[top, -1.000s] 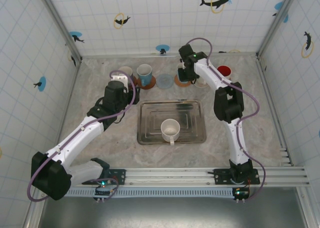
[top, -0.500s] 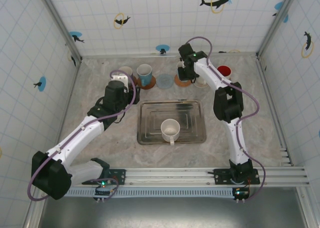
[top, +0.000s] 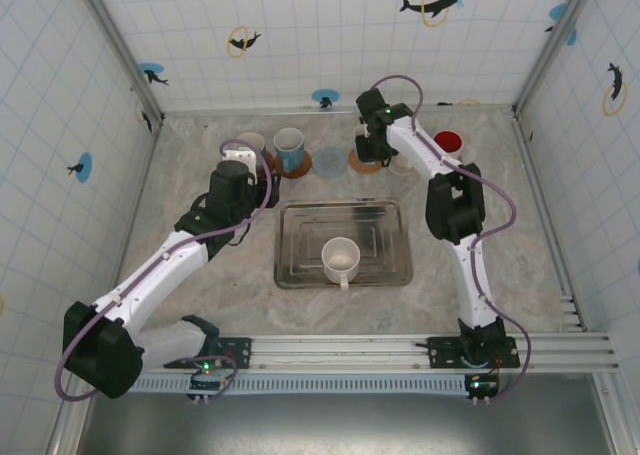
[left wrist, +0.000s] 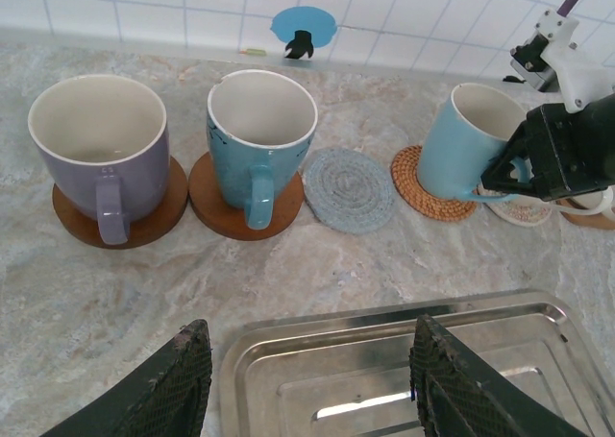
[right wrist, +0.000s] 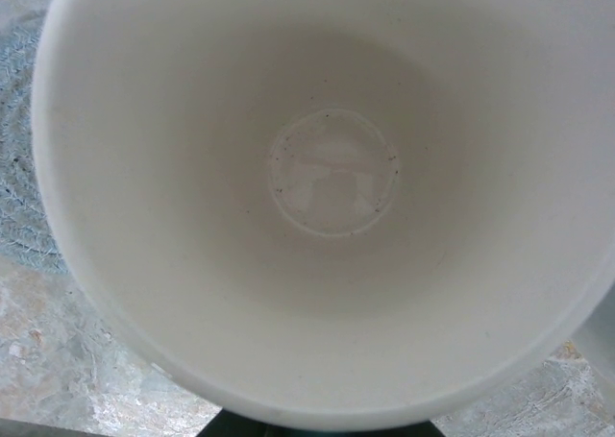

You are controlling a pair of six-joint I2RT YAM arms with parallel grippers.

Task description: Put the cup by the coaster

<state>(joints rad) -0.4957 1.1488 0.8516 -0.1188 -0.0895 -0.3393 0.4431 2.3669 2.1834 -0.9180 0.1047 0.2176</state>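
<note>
Light-blue cup (left wrist: pixel 459 141): upright, on or just above the woven orange coaster (left wrist: pixel 415 180), contact not determinable; gripped at its 3 o'clock side by the right gripper (left wrist: pixel 502 166), whose fingers are closed narrowly on the wall or handle, presumably so that it is steadied until seated; grey coaster (left wrist: pixel 349 187) left bare at the cup's 9 o'clock; left gripper (left wrist: pixel 317 384) held half open and empty above the tray (left wrist: pixel 384 322) rim, judged to be parked clear of the placing.
</note>
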